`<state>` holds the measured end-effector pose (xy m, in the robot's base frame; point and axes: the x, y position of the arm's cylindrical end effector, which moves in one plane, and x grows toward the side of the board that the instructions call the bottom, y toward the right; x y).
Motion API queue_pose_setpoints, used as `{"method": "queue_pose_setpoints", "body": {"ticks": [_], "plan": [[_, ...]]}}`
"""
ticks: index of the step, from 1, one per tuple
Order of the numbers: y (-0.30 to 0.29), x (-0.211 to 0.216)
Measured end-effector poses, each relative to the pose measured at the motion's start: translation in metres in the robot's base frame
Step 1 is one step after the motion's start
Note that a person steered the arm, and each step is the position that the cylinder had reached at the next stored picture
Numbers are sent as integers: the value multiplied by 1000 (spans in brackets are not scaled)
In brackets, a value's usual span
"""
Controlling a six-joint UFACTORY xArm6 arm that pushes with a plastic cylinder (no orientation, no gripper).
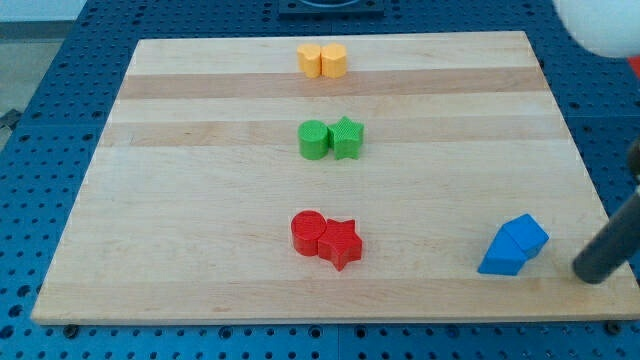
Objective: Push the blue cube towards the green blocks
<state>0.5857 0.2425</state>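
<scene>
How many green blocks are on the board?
2. A green round block and a green star block sit touching, side by side, near the board's middle. Nothing seems to hide any more.

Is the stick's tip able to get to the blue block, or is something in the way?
Probably yes. My tip sits just to the view's right of the blue blocks, apart from them, with only bare wooden board between. No other block stands in that gap.

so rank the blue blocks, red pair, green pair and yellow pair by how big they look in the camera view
1. blue blocks
2. red pair
3. green pair
4. yellow pair
Nearness to the camera likely drives this order.
</scene>
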Motion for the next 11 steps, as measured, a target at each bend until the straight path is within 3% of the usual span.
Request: {"method": "queue_pose_setpoints", "body": {"ticks": [3, 6, 7, 9, 11], "plan": [[-62, -94], [-41, -57], [-65, -67], [-126, -144], [-59, -129]]}}
